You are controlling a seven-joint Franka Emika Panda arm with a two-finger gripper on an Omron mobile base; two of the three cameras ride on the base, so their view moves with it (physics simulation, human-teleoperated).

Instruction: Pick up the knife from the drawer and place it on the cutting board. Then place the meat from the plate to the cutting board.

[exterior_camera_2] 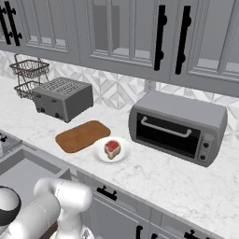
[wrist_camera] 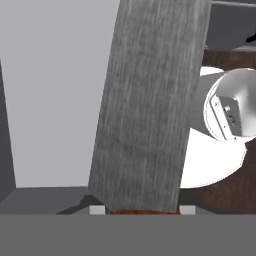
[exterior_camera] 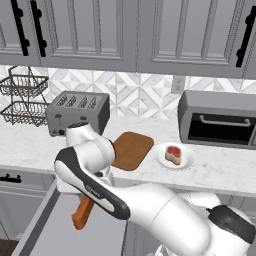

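Note:
My arm reaches down over the open drawer [exterior_camera: 50, 227], whose flat grey inside also shows in the right base view [exterior_camera_2: 23, 173]. The gripper [wrist_camera: 142, 210] is shut on the knife: its grey blade [wrist_camera: 150, 100] runs up the hand view, with a strip of orange-brown handle between the fingertips [wrist_camera: 97, 210]. In the left base view the orange-brown handle [exterior_camera: 82, 212] sticks out tilted below my forearm, which hides the fingers. The reddish-brown cutting board [exterior_camera: 131, 150] [exterior_camera_2: 82, 136] lies bare on the counter. Right of it the white plate [exterior_camera: 188, 161] [exterior_camera_2: 99, 154] carries the meat [exterior_camera: 173, 154] [exterior_camera_2: 112, 148].
A grey toaster [exterior_camera: 78, 112] [exterior_camera_2: 63, 98] stands behind the board's left side. A toaster oven [exterior_camera: 217, 119] [exterior_camera_2: 177, 126] sits right of the plate. A two-tier wire basket [exterior_camera: 22, 100] [exterior_camera_2: 30, 74] stands at the far left, under the upper cabinets.

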